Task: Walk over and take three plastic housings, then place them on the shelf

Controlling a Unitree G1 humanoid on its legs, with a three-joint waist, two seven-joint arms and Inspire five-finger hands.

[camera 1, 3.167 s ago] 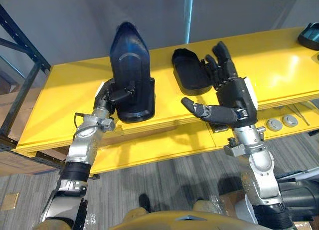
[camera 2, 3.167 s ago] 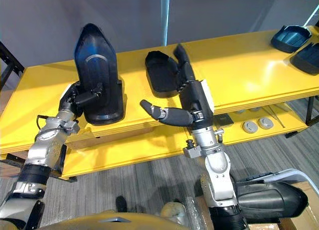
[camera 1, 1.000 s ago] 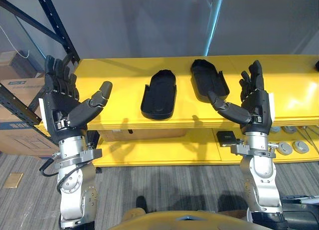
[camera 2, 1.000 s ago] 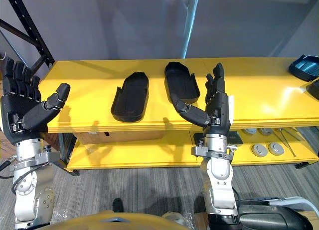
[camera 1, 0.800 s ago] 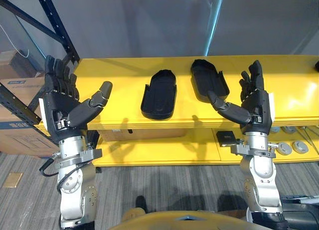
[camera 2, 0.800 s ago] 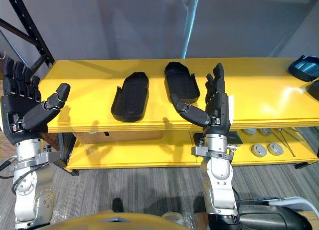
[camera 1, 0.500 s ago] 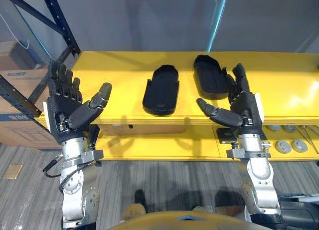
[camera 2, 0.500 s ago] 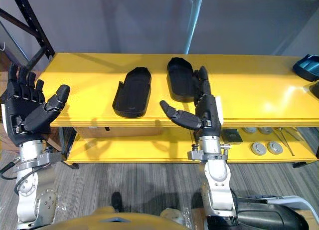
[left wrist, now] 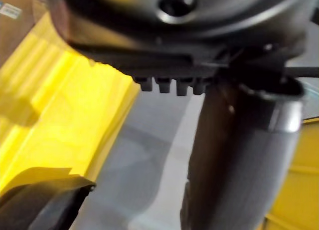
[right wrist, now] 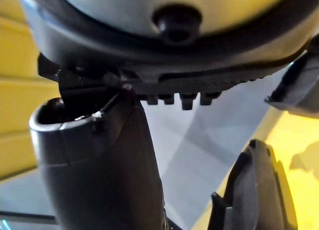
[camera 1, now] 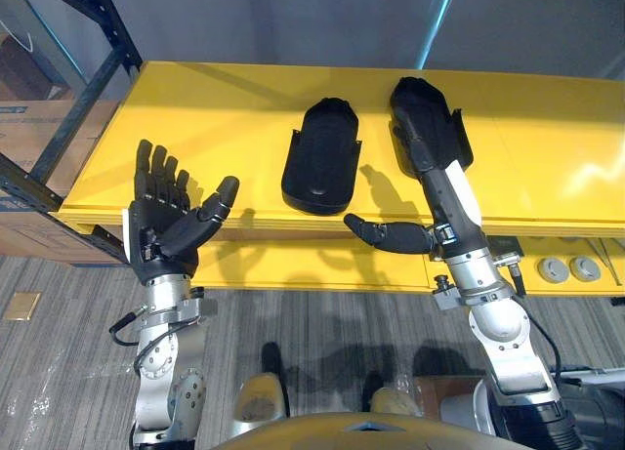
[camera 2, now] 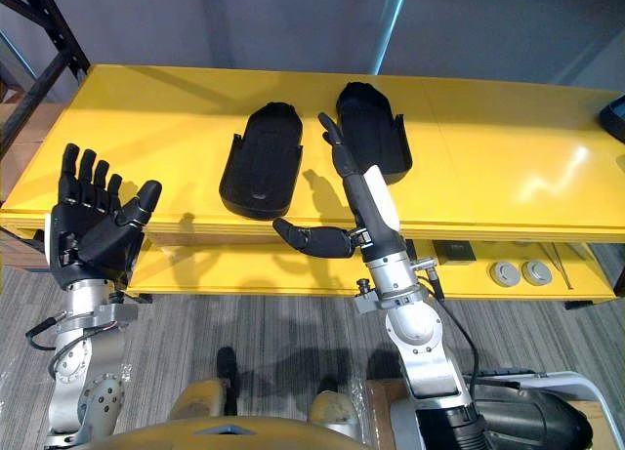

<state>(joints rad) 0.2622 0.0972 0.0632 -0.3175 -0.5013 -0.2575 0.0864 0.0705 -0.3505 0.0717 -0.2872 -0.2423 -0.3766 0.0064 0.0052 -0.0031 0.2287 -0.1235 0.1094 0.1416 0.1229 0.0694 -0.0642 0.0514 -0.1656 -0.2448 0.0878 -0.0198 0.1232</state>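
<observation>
Right robot hand (camera 1: 444, 182) has reached forward, fingers straight, over the right housing (camera 1: 415, 99), upper centre. Centre housing (camera 1: 320, 157) sits beside it on the yellow shelf (camera 1: 215, 128). Left robot hand (camera 1: 166, 230) open and empty, lower left. Likely nudging; a third housing is still due.

Yellow shelf (camera 1: 195, 128) of two boards, with a dark rack post (camera 1: 105, 20) at the left end. On the top board (camera 2: 508, 157), near the middle, two black pieces side by side and just apart, lying lengthwise front to back, open side up: left housing (camera 1: 320, 157) close to the front edge, right housing (camera 2: 381, 128) farther back. Dark blue piece (camera 2: 617, 113) at the far right end. On the lower board (camera 1: 293, 274), toward the right end, a small dark box (camera 2: 454, 250) and two round grey discs (camera 2: 504, 271).
</observation>
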